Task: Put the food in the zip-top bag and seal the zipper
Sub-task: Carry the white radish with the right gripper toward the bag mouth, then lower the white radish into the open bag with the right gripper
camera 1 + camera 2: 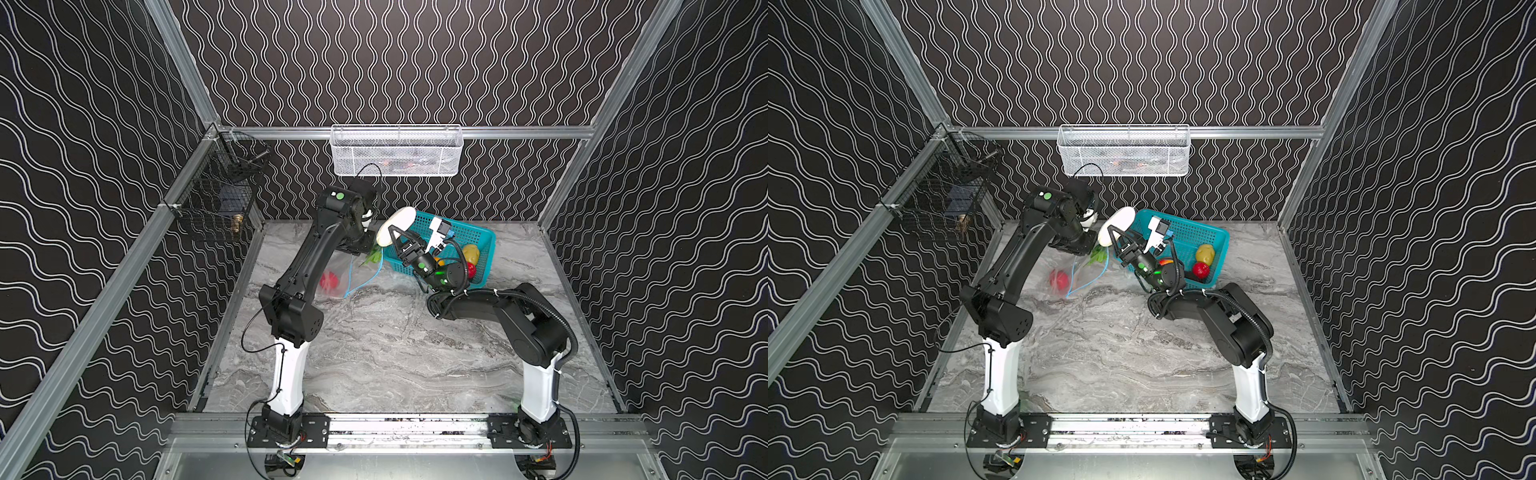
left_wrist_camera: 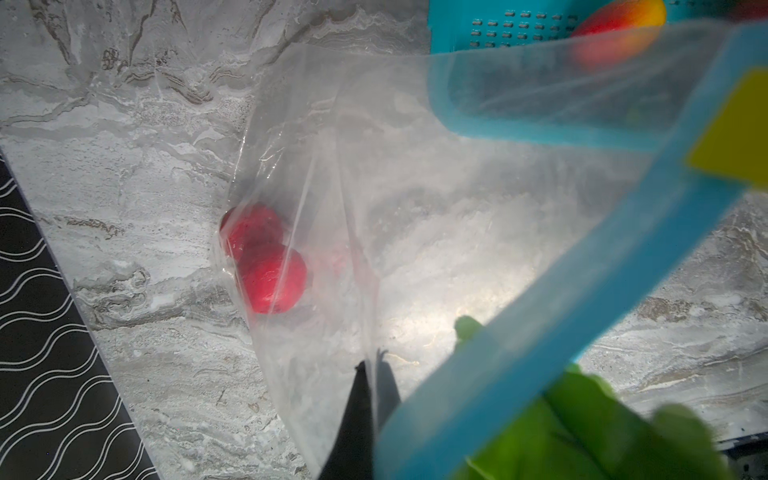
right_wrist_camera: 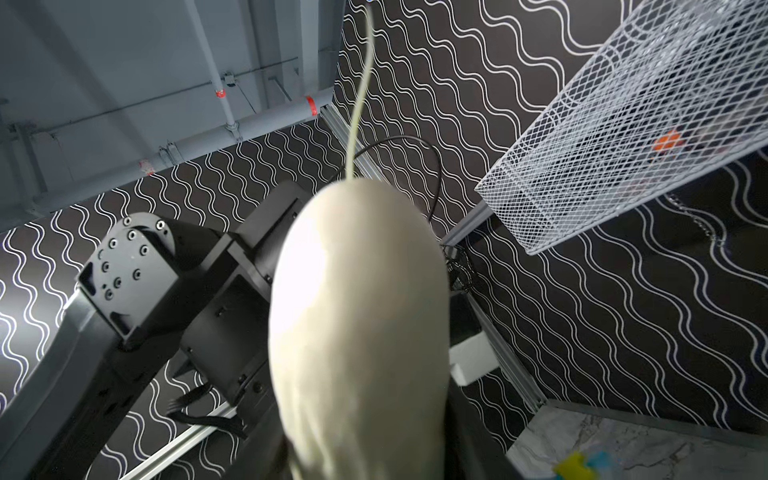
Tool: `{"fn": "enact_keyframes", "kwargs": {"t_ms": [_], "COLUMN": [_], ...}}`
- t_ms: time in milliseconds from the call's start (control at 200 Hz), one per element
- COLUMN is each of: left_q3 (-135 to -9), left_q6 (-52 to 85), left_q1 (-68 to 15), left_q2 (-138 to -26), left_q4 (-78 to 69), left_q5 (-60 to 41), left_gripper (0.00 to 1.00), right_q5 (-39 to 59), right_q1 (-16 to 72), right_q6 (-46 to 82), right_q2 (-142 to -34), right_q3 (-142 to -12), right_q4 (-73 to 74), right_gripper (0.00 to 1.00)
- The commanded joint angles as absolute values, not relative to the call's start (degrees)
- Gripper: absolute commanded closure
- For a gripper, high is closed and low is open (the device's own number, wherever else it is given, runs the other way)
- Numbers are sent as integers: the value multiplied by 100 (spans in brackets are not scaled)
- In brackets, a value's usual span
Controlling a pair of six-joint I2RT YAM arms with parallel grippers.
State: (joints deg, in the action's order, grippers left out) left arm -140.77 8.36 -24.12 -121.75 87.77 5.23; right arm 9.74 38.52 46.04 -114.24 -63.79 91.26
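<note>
A white-green toy radish point(image 1: 398, 222) hangs in the right pincer point(image 1: 395, 236), whose 2 black fingers point(image 1: 405, 237) clasp its thick body above the left end of a teal basket point(image 1: 484, 243). The right wrist view is filled by the pale root point(image 3: 357, 332), its thin tail pointing away from the camera. Green leaves point(image 1: 372, 257) show just below the radish, at the mouth of the zip-top bag point(image 1: 338, 272); whether they belong to it cannot be told.

The bag lies on the marble bench point(image 1: 374, 353), left of the basket and partly under the left arm. Its mouth is lifted and gaping. The left pincer point(image 2: 370, 399) is clenched on the clear plastic beside the zipper point(image 2: 582, 311), a light blue strip that crosses the left wrist view with its yellow slider point(image 2: 735, 137) at one end. 2 red round pieces point(image 2: 266, 266) rest together deep inside the bag, far from its mouth.

In both top views a yellow-brown potato point(image 1: 1205, 253) and 1 more red piece point(image 1: 1201, 270) sit side by side in the basket, with an orange-red piece point(image 2: 619, 25) nearer the bag.
</note>
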Motion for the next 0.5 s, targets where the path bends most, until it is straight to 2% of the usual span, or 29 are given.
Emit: {"fn": "enact_keyframes", "kwargs": {"t_ms": [0, 495], "left_q3": [-14120, -14179], "left_q6": [699, 721], "left_q1": [-2394, -2382], "left_q2": [-12094, -12051], "left_q4": [8830, 8794], "left_q5": [431, 636], "left_gripper": [100, 100], "right_q5": [1120, 1257], "right_q1": [3918, 4146], "right_q6": [4772, 4703], "right_q2": [-11543, -11832], "right_q3": [-6523, -6373], "right_q4": [9925, 9882], "right_gripper": [70, 70]}}
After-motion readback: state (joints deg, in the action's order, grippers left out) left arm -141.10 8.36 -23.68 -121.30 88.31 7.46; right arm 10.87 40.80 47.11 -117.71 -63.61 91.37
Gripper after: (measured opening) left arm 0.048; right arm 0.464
